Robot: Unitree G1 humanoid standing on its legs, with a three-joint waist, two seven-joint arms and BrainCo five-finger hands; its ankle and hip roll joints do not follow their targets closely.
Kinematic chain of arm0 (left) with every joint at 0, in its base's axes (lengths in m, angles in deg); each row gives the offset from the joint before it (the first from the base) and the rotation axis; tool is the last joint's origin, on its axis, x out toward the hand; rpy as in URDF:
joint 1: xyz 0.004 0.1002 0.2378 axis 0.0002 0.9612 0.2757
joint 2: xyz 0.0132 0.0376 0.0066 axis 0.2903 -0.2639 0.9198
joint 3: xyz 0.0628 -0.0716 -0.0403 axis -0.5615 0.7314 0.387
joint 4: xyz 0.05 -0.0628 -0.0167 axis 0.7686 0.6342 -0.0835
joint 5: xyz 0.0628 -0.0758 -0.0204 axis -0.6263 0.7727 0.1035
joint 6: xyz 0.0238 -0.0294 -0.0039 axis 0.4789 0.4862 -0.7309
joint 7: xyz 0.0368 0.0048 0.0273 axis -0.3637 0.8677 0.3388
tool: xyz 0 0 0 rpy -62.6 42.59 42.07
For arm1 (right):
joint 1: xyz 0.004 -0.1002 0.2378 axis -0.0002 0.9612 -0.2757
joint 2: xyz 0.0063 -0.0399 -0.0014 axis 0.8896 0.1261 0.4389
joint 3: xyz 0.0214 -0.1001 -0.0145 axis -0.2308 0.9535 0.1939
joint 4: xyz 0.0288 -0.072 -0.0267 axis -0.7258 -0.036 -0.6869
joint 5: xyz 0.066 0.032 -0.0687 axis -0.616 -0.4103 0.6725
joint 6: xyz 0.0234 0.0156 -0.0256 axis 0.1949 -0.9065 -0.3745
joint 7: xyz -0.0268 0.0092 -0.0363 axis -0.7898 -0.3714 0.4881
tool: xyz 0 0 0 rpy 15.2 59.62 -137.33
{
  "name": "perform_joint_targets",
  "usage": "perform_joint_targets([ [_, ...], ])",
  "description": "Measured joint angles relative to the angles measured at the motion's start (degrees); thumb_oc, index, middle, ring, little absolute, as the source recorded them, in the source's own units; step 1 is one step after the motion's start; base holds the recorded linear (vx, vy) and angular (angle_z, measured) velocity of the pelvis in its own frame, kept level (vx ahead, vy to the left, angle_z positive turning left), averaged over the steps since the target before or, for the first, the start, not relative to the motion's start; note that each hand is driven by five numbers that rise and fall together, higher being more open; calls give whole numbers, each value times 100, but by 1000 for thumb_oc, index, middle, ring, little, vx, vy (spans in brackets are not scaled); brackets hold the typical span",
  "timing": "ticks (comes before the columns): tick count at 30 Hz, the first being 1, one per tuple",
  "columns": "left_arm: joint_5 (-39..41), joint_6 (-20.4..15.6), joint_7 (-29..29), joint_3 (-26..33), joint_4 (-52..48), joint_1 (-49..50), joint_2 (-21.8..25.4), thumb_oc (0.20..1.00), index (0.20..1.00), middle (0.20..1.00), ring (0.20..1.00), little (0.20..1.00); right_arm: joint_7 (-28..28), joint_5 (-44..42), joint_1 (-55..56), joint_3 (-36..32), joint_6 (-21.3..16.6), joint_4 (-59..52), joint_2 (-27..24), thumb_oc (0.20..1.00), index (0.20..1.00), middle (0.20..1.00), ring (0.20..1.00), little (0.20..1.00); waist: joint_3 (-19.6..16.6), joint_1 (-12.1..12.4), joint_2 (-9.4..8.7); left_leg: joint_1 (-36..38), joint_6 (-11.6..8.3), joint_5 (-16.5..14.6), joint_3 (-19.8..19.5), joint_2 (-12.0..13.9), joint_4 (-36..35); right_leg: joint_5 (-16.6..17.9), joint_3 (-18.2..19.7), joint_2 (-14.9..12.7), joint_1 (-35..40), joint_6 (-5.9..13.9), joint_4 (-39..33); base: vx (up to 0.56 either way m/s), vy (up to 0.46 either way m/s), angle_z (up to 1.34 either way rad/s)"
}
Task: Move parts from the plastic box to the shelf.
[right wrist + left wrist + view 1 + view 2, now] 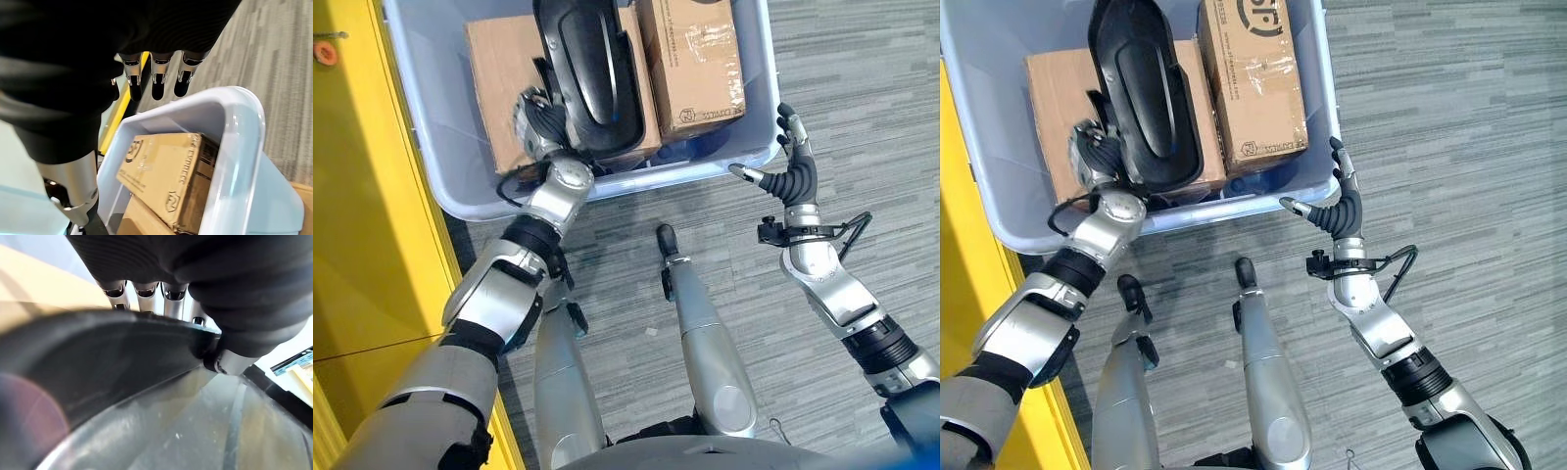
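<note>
Our left hand (536, 119) was inside the plastic box (431, 147), set against the near left edge of a long black moulded part (592, 69). In the left wrist view its fingers (142, 296) ran down behind the dark rim of that part (98, 362); we could not tell whether they gripped it or merely touched it. The part was over the left one of two cardboard boxes in the box: a wider one (499, 78) to the left and a narrower one (690, 59) to the right. Our right hand (793, 166) hung outside the box by its near right corner, fingers straight and spread, thumb out, holding nothing. In the right wrist view those fingers (159, 81) showed above the box rim (234, 147). The plastic box stood on a cardboard box above grey carpet (862, 108), with a yellow surface (362, 245) along its left side.
</note>
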Motion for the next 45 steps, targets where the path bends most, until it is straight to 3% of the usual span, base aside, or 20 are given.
perform_joint_targets([
  [6, -21, -122, 167, 489, -204, 51, 173, 200, 200, 200, 200, 200, 219, 3, 253, -72, -58, -25, -64, 1000, 1000, 1000, 1000, 1000, 189, 13, 288, 787, -14, 151, 17, 18, -376, -55, -35, 25, 615, -82, -28, -22, 45, 2],
  [11, -17, -192, 206, 555, -205, -175, 221, 200, 200, 200, 200, 200, 344, 2, 314, -109, -57, -90, -194, 1000, 1000, 1000, 1000, 1000, 222, -84, 348, 1376, -6, 146, 39, 13, -498, -131, -30, 27, 1171, -45, -100, 20, 53, -2],
  [26, -3, -443, 338, 641, -288, -382, 224, 200, 200, 200, 200, 200, 696, 11, 673, -188, -35, -359, -289, 1000, 1000, 1000, 1000, 1000, 253, -144, 504, 1998, 39, 104, 57, 39, -597, -243, -36, 55, 1692, -138, -10, 4, -4, 0],
  [31, 0, -663, -75, 819, -1333, 451, 202, 200, 200, 200, 200, 200, 793, 55, 808, -198, -77, -358, -284, 1000, 1000, 1000, 1000, 1000, 227, -90, 640, 2261, 40, 105, -21, 125, -626, -364, -167, 116, 1973, -213, 45, -9, -108, 6],
  [35, 1, -726, -286, 885, -1936, 1137, 172, 200, 200, 200, 200, 200, 989, 108, 915, -224, -115, -343, -278, 1000, 1000, 1000, 1000, 1000, 87, 168, 879, 2352, 128, 64, -130, 252, -718, -510, -302, 228, 1988, -374, 237, 13, -116, 9],
  [40, -6, -725, -528, 1016, -2916, 2642, -13, 200, 200, 200, 200, 200, 1258, 110, 1140, -169, -172, -151, -143, 1000, 1000, 1000, 1000, 1000, -96, 462, 1025, 2716, 550, 135, -367, 342, -749, -866, -543, 300, 2354, -672, 531, 91, -144, 25],
  [41, -7, -718, -563, 1076, -3016, 2902, -93, 200, 200, 200, 200, 200, 1326, 111, 1156, -129, -176, -63, -87, 1000, 1000, 1000, 1000, 1000, -192, 581, 1070, 2717, 755, 215, -419, 367, -798, -962, -648, 330, 2418, -725, 599, 106, -112, 43],
  [43, -8, -719, -615, 1135, -3164, 3255, -172, 200, 200, 200, 200, 200, 1384, 111, 1195, -44, -179, 72, 23, 1000, 1000, 1000, 1000, 1000, -365, 656, 1077, 2769, 958, 247, -431, 396, -922, -1071, -812, 335, 2467, -834, 683, 78, -95, 48],
  [44, -9, -714, -718, 1148, -3231, 3458, -206, 200, 200, 200, 200, 200, 1444, 116, 1299, -11, -187, 77, 77, 1000, 1000, 1000, 1000, 1000, -502, 708, 1080, 2770, 1383, 39, -396, 415, -1017, -1155, -958, 319, 2519, -926, 747, 8, -102, 50],
  [45, -12, -714, -775, 1150, -3285, 3597, -221, 200, 200, 200, 200, 200, 1463, 115, 1404, 11, -188, 80, 124, 1000, 1000, 1000, 1000, 1000, -590, 800, 1050, 2826, 1681, -190, -356, 421, -1090, -1161, -1066, 307, 2595, -999, 749, -8, -84, 61],
])
